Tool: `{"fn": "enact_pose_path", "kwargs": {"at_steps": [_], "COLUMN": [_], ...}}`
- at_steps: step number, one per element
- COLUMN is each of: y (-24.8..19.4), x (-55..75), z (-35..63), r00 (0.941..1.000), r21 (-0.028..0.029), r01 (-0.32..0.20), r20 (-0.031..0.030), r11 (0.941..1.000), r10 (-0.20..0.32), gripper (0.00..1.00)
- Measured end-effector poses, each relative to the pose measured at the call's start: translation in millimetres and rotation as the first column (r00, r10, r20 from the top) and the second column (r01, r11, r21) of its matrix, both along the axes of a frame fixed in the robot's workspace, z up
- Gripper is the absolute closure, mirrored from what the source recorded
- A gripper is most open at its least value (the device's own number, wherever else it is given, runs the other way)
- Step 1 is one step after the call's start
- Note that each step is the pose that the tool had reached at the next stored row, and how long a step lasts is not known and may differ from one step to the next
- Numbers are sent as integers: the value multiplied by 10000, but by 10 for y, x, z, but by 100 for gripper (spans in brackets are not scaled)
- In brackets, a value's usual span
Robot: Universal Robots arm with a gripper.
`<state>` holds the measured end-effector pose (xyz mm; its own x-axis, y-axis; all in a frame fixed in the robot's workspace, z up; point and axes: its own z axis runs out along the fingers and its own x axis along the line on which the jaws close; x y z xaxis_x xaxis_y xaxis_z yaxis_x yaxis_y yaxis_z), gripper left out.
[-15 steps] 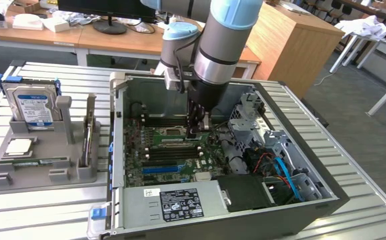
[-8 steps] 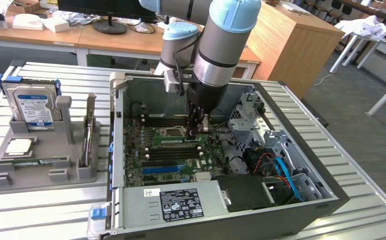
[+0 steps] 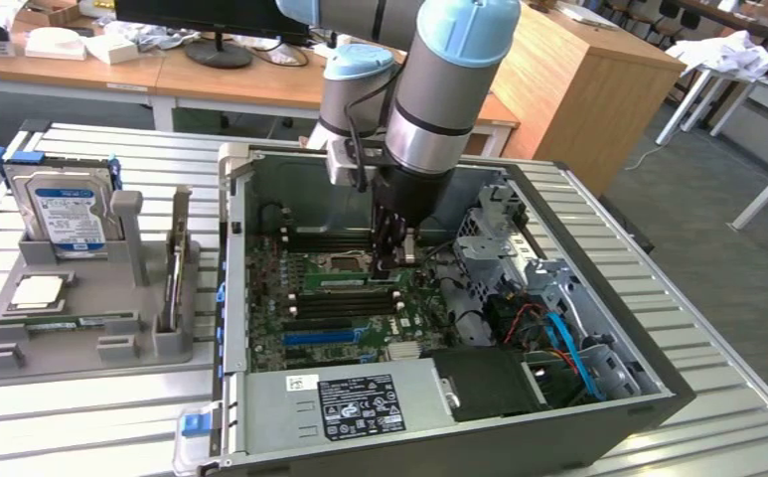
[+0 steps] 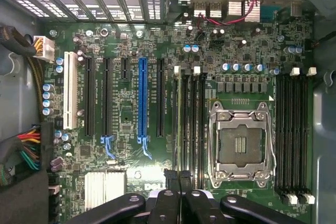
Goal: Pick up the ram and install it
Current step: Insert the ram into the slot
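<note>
The ram (image 3: 337,281) is a thin green stick held on edge by my gripper above the memory slots on the motherboard, inside the open computer case. The wrist view shows it as a narrow greenish line (image 4: 179,124) over the memory slots beside the processor socket. My gripper (image 3: 385,270) reaches down into the case at one end of the ram. Its black fingertips (image 4: 171,178) are drawn together over that end, so the gripper (image 4: 178,178) is shut. The tips hold the stick.
The memory slots (image 4: 195,129), the open processor socket (image 4: 241,145) and the blue slot (image 4: 142,103) lie close by. A metal drive cage (image 3: 497,238) and the power supply (image 3: 344,402) crowd the case. A grey tray (image 3: 92,343) on the exterior view's left holds a hard drive (image 3: 66,209) and a silver chip (image 3: 37,290).
</note>
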<state>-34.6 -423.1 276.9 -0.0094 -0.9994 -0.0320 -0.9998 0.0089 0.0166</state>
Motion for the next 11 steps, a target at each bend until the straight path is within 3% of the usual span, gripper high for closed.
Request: {"fn": "enact_pose_path", "kwargs": {"at_steps": [11], "y": [-11], "x": [0], "z": [-38], "r00": [10000], "r21": [-1], "r01": [0], "r20": [0], "r11": [10000], "r10": [0], "gripper": [88]}}
